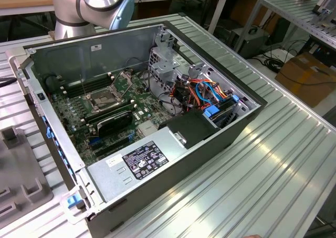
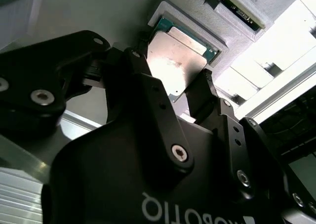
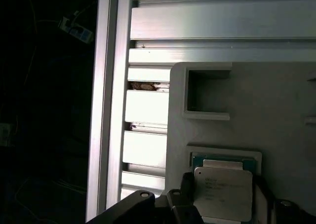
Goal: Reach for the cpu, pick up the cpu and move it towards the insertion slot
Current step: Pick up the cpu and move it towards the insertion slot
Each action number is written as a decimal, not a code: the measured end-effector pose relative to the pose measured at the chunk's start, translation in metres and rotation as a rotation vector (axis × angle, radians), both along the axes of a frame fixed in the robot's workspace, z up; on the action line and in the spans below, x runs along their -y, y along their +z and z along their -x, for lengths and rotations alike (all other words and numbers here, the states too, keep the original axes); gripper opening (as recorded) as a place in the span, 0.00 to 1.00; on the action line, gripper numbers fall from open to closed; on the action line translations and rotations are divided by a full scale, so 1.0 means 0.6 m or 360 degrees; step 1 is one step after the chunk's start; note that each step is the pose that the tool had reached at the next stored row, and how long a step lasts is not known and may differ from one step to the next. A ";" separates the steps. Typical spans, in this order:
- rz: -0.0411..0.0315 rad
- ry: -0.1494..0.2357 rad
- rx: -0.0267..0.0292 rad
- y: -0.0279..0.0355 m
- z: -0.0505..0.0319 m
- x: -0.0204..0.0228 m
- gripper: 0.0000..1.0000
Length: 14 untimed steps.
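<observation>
Gripper was seen astride the cpu in the second wrist view, grip state not determinable, with the cpu seated in a recess of the grey holder and the insertion slot located on the motherboard inside the open case.

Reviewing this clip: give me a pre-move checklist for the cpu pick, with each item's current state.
1. cpu seated flat in the grey holder's recess: ok, in both wrist views.
2. Gripper centred on the cpu: ok, it straddles the chip in the second wrist view.
3. Gripper clamped on the cpu: cannot tell.
4. Insertion slot unoccupied: ok, its dark centre shows within the silver frame in the exterior view.
5. Computer case open above the slot: ok.
6. Cables away from the slot: ok, bundled toward the exterior view's right.
</observation>
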<state>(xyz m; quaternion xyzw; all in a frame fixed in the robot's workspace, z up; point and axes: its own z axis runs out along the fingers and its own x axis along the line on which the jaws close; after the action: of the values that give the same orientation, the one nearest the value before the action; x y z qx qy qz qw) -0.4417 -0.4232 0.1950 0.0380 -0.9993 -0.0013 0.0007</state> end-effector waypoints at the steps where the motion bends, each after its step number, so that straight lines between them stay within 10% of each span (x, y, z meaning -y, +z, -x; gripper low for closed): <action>1: 0.0000 0.0000 0.00001 0.006 0.000 0.0000 0.55; 14: 0.0000 0.0000 0.00001 0.018 0.000 0.0000 0.55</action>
<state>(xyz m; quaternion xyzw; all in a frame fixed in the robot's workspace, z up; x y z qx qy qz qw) -0.4416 -0.4232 0.2058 0.0380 -0.9993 -0.0014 0.0007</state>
